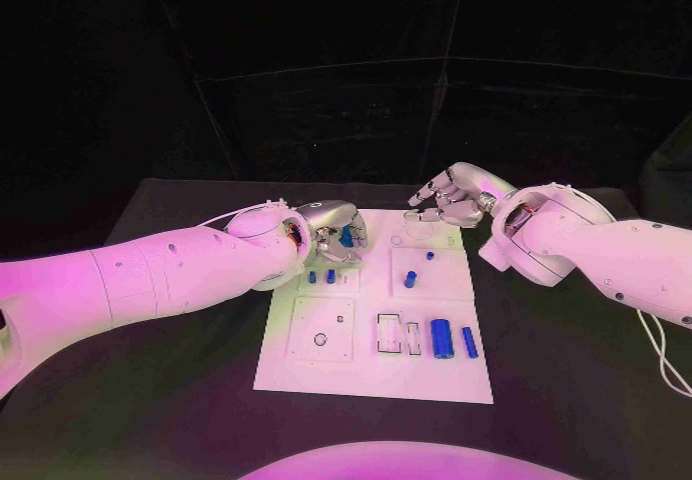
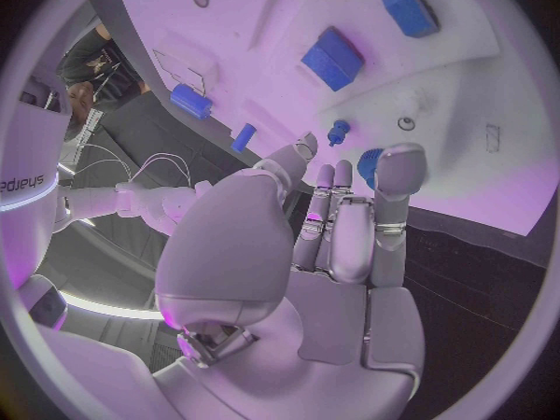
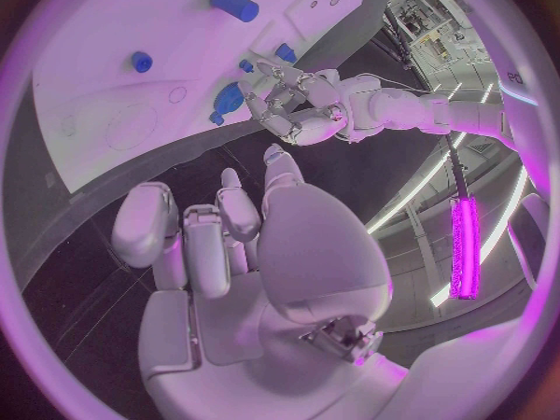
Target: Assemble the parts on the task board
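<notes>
Where our left hand (image 1: 329,230) curls over the white board's (image 1: 372,375) far left corner, its fingers hide what lies beneath; we cannot tell if they pinch the blue piece (image 1: 348,238) showing between them. From the left wrist, a blue peg (image 2: 339,132) stands just beyond the fingertips (image 2: 398,161). Our right hand (image 1: 450,198) hovers past the board's far edge, fingers loosely curled, holding nothing

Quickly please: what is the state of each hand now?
Left hand: hovers by a blue part over the task board.
Right hand: holds nothing, fingers apart.
</notes>
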